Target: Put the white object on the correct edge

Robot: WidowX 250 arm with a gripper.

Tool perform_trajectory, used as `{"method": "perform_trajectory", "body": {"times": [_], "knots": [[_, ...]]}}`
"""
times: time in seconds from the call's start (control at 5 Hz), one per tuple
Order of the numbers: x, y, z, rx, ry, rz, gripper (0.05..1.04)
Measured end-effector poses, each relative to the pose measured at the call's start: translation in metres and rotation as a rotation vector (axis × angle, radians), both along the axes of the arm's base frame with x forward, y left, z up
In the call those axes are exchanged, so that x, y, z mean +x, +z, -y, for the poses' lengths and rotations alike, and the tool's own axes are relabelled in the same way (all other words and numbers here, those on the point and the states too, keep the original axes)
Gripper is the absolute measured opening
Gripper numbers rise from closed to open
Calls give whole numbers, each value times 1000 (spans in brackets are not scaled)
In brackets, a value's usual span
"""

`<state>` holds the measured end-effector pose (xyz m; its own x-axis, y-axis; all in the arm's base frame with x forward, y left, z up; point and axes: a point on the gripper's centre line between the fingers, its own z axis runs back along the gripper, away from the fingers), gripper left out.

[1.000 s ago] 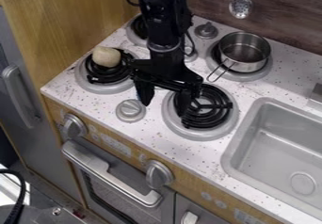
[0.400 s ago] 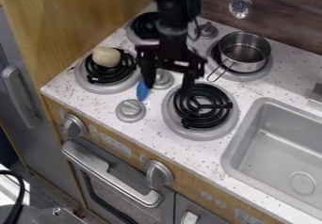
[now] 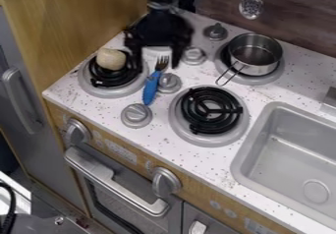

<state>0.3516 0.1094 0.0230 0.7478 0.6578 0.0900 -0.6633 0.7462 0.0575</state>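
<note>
- A lumpy, rounded, matte off-white object (image 3: 111, 59) rests on a black coil burner (image 3: 109, 78) beside the wooden panel (image 3: 72, 19).
- The black pincer (image 3: 156, 61) is spread wide, gripping nothing, near a blue-handled metal fork (image 3: 152, 87); its body looks blurred.
- A shiny steel saucepan (image 3: 254, 55) stands farther right.
- The top edge cuts off the arm.

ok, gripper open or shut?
Open. The gripper has its fingers spread apart; countertop and the tines of the blue-handled fork show between them.
</note>
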Motion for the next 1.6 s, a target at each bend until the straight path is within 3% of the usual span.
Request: {"method": "perform_trajectory", "body": {"times": [0.2,0.4,0.6,0.8,1.4,1.6], "knots": [[-12,1,-35,-8,155,9,997],[-22,-11,-57,-18,254,11,997],[-25,-20,-67,-3,359,-15,997],[-22,-21,-75,32,501,-1,997],[6,-38,-88,43,686,54,997],[15,-42,-95,97,702,49,997]]}}
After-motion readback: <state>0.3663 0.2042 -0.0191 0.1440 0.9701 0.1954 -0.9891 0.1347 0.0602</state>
